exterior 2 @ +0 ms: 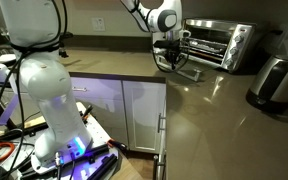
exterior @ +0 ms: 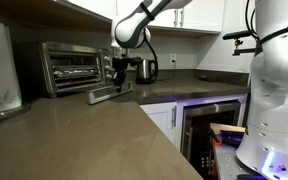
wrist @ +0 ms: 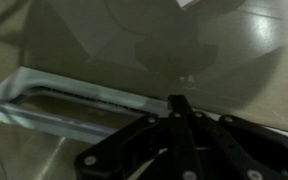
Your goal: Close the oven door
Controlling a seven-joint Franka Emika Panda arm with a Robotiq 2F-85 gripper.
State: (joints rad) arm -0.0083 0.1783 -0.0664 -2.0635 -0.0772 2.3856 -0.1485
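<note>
The silver toaster oven (exterior: 69, 65) stands at the back of the counter and also shows in the other exterior view (exterior 2: 222, 45). The oven door (exterior: 109, 94) hangs open, lying about flat in front of the oven (exterior 2: 187, 71). My gripper (exterior: 121, 80) points down over the door's outer edge by the bar handle (exterior 2: 168, 62). In the wrist view the fingers (wrist: 179, 101) are pressed together and hold nothing. Their tips sit just beyond the pale handle bar (wrist: 74, 97), above the counter top. Whether they touch the door I cannot tell.
A silver kettle (exterior: 146, 68) stands right of the oven. A white paper towel roll sits further along the counter (exterior: 84, 135). A dark glass-fronted undercounter appliance (exterior: 209, 122) is below. The robot's white base (exterior 2: 55, 149) stands on a platform beside cables.
</note>
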